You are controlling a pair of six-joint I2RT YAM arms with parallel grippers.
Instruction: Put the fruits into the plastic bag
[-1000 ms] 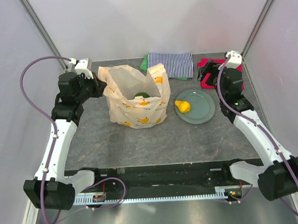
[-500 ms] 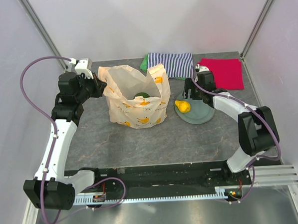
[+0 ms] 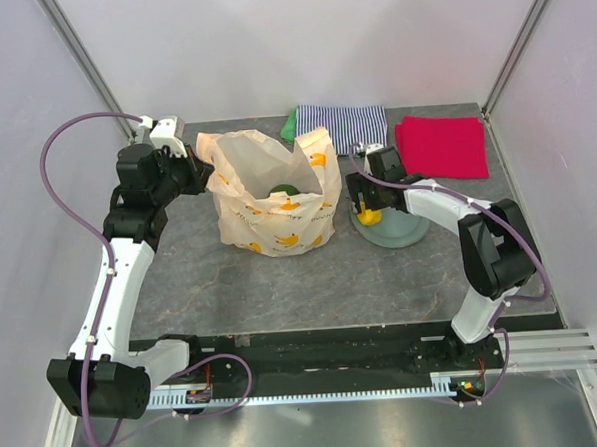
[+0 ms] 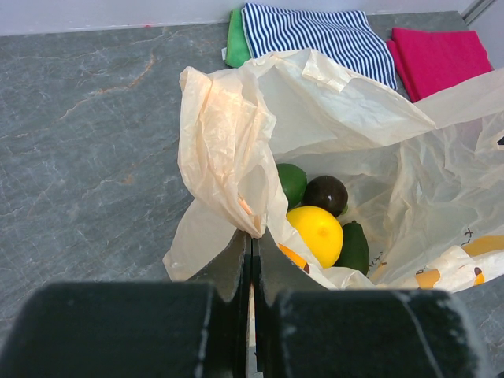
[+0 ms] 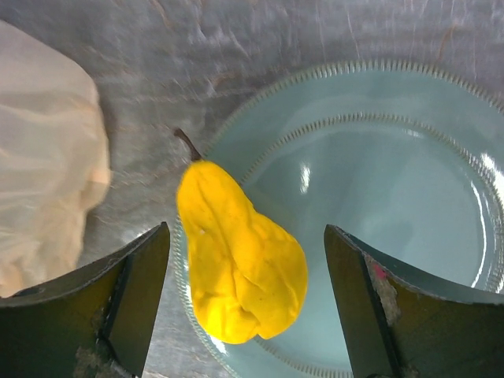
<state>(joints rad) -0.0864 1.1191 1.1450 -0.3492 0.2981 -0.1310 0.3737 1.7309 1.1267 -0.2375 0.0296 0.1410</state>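
**Pear.** I read the pear as lying flat on the left rim of the plate, on the side nearest the bag. In the right wrist view its long axis runs diagonally. The stem points up and left, toward the bag, and the bulb lies down and right. The stem tip reaches past the rim over the table, while the body lies across the rim bands.

**Right claw.** The right claw is spread wide, with one finger on each side of the pear and a clear gap on both sides. It holds nothing. I cannot tell whether the fingertips touch the plate.

**Left claw.** The left claw has its fingers pressed together on a gathered fold of the bag's rim, at the bag's left side in the top view. The bag stands on the table with its mouth open, just left of the plate.

**Bag contents.** The left wrist view shows a lemon, a lime, a dark round fruit and an avocado, all grouped close together.

**Limits of view.**
- In the top view the right claw covers most of the pear — only a yellow patch shows.
- The avocado is partly behind the lemon and the film.
- I cannot make out what kind the dark round fruit is.
- The left wrist view cuts off the bag's right side.
- A striped cloth and a red cloth lie at the far edge of the table — well apart from the left claw.
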